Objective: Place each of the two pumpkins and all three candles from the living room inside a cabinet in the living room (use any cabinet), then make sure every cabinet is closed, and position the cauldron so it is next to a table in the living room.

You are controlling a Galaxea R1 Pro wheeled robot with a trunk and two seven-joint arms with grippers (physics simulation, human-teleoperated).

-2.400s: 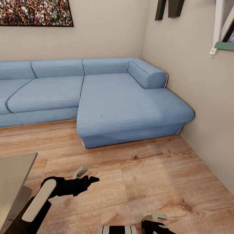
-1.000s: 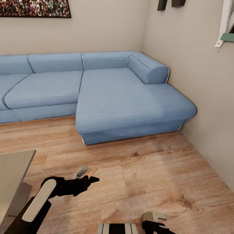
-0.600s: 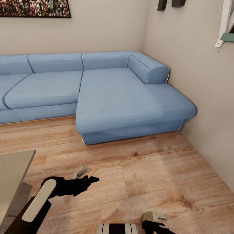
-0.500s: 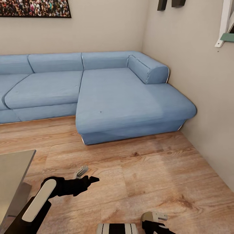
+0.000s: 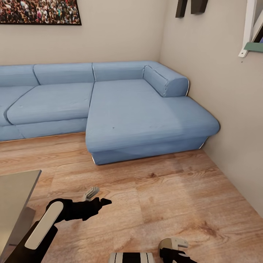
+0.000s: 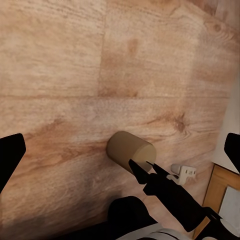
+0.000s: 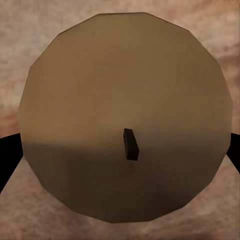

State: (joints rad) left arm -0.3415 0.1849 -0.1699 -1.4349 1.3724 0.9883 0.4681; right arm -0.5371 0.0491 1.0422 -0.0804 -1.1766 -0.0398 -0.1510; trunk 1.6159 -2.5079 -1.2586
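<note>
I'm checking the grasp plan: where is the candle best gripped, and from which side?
Grip the candle across its curved side wall, coming from the wick end. It is a stubby cylinder, so opposite sides give the jaws even contact.

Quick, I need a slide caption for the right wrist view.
Looking end-on at a tan candle with a short dark wick, gripped between two dark fingers above the wooden floor.

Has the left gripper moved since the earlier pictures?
No. The left gripper keeps its place beside the grey glass table; the blue sofa shifts because the camera moved.
</note>
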